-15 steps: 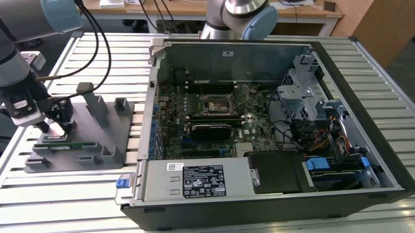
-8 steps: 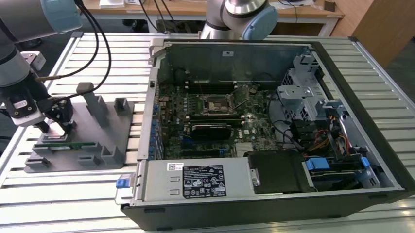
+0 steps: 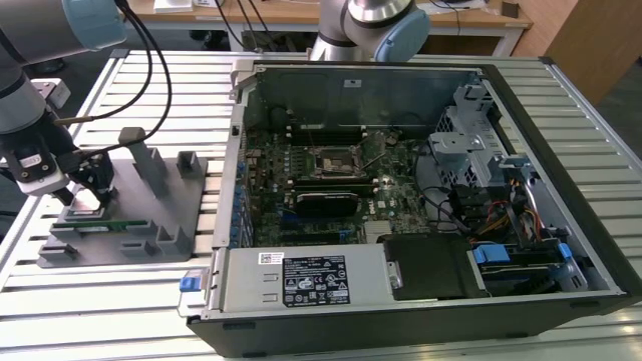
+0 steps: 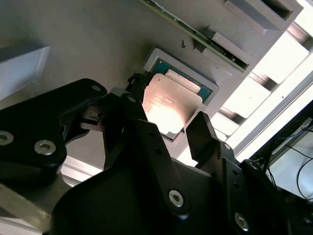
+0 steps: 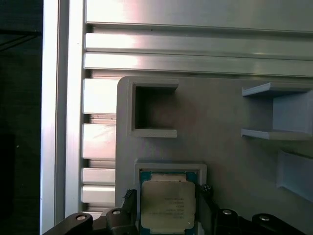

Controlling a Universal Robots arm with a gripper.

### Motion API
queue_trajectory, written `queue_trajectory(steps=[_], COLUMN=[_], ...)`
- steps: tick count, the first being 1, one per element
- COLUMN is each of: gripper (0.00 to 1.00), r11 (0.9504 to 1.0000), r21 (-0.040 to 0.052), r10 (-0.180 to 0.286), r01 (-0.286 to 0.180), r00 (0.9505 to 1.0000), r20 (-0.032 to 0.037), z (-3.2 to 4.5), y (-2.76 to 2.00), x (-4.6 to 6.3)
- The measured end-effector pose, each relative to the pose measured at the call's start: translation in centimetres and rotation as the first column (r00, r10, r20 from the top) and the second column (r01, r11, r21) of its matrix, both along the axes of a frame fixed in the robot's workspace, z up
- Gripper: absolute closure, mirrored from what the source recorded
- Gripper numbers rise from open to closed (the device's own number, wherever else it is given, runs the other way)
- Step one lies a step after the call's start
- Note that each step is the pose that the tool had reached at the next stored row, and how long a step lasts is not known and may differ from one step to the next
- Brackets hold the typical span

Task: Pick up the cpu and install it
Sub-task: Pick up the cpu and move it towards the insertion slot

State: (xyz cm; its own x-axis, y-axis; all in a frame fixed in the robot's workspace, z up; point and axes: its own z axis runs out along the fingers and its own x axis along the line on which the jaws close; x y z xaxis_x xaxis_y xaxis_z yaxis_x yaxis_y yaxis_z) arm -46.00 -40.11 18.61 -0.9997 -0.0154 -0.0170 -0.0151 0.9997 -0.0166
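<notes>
Exterior and wrist views of the CPU pick-up station. In the exterior view, a slatted aluminium worktop (image 3: pixel 120 301) carries a grey fixture plate (image 3: pixel 140 203) on the exterior view's left and an open computer case (image 3: pixel 522 113) at centre and right. The robot arm (image 3: pixel 30 98) reaches down over the plate, and its pincer (image 3: pixel 86 197) stands low at the plate's near-left part, just behind a long green memory stick (image 3: pixel 116 223) lying in its slot. Inside the case we see the motherboard (image 3: pixel 331 173) lying flat, with the square processor socket (image 3: pixel 331 160) near its middle, well apart from the pincer. The base of a second arm (image 3: pixel 371 30) stands behind the case.

In both wrist views we see the cpu (image 5: pixel 167 205) resting flat, metal top up, in a shallow square nest of the fixture plate (image 5: pixel 220 161). The pincer (image 5: pixel 167 193) is parted, with one black finger (image 5: pixel 131 198) on each side of the chip. A thin grey strip of the nest shows between the chip's edge and that finger, so we note no grip on the cpu. In the second wrist view the cpu (image 4: pixel 171 103) lies between the two fingers (image 4: pixel 200 132), brightly lit on its top.
</notes>
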Motion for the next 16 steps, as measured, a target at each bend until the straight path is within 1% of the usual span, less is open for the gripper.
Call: queue_trajectory(steps=[2,3,4,8,16], gripper=[0.39,0.40,0.47,0.47,0.47], r11=[1.0000,1.0000,1.0000,1.0000,1.0000], r21=[-0.0001,-0.0002,-0.0003,-0.0002,-0.0002], r10=[0.000,0.000,0.000,0.000,0.000], r01=[0.000,0.000,0.000,0.000,0.000], r00=[1.0000,1.0000,1.0000,1.0000,1.0000], r20=[-0.0001,-0.0002,-0.0004,-0.0001,0.0002], z=[0.01,0.01,0.01,0.05,0.99], y=[0.00,0.00,0.00,0.00,0.00], x=[0.00,0.00,0.00,0.00,0.00])
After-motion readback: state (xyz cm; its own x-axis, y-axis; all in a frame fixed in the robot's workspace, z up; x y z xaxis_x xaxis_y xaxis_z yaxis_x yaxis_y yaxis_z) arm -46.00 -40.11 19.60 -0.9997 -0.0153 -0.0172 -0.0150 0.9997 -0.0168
